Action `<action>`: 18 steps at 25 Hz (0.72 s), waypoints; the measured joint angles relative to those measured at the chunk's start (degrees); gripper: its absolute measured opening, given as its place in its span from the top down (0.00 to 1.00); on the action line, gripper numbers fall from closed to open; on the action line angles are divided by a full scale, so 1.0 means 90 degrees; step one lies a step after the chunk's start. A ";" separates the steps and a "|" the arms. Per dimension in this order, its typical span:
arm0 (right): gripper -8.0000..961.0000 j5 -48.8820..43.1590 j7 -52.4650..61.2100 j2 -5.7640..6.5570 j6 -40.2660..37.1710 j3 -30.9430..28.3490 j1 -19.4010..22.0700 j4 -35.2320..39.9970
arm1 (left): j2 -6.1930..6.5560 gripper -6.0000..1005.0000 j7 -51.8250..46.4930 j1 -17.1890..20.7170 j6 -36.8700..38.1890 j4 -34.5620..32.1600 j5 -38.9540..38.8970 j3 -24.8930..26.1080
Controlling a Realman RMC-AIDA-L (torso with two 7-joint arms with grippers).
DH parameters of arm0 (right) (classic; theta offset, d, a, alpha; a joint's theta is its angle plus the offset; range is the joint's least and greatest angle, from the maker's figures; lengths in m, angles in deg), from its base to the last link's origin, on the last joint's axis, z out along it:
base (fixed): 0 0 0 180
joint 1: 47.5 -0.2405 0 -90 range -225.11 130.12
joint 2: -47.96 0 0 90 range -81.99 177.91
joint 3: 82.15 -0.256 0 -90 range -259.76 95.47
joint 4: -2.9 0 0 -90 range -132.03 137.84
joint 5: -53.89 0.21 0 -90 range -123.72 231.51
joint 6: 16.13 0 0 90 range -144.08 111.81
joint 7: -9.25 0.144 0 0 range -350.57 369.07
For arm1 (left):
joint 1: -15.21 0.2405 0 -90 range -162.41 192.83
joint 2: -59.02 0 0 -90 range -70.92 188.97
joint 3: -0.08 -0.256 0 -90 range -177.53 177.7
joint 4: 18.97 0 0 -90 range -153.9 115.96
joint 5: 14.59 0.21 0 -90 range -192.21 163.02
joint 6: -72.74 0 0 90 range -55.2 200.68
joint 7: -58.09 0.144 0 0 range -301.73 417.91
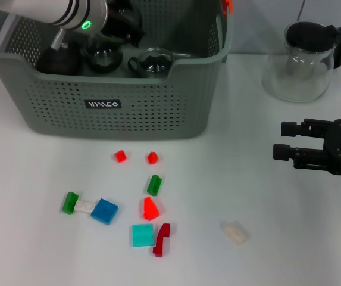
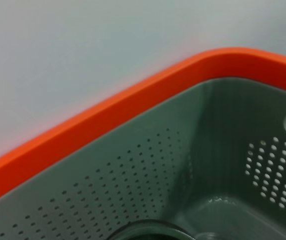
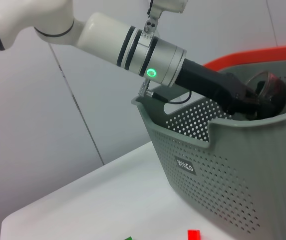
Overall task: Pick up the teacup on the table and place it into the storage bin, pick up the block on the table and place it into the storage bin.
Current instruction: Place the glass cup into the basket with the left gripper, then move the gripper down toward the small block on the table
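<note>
The grey-green storage bin (image 1: 158, 113) stands at the back left and also shows in the right wrist view (image 3: 222, 175). My left gripper (image 1: 128, 30) reaches into it from above. In the right wrist view the left gripper (image 3: 245, 100) holds a glass teacup (image 3: 270, 90) at about rim height. The left wrist view shows the cup's rim (image 2: 143, 232) against the bin's inner wall (image 2: 147, 170). Two glass teacups (image 1: 102, 56) (image 1: 152, 62) show inside the bin. Small blocks lie on the table in front, among them a blue one (image 1: 104, 211) and a teal one (image 1: 142, 235). My right gripper (image 1: 286, 140) is open and empty at the right.
A clear glass pitcher (image 1: 304, 59) with a black lid stands at the back right. Other blocks are red (image 1: 120, 156) (image 1: 152, 157) (image 1: 150, 208), green (image 1: 154, 185) (image 1: 69, 202), dark red (image 1: 162, 238) and cream (image 1: 234, 232).
</note>
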 joint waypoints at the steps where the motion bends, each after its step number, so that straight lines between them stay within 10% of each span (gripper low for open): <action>1: 0.27 0.0000 0.0000 0.0000 0.0002 0.0000 -0.0001 0.0000 | 0.0000 0.87 -0.0006 0.0006 0.0001 -0.0001 0.0001 -0.0019; 10: 0.27 0.0000 -0.0007 0.0000 0.0003 0.0000 -0.0018 0.0000 | -0.0003 0.84 -0.0015 0.0064 -0.0089 0.0001 0.0008 0.0028; 18: 0.28 0.0001 -0.0055 0.0000 0.0002 0.0006 0.0015 0.0000 | -0.0028 0.57 -0.0070 0.0162 -0.0050 -0.0203 -0.0038 0.0152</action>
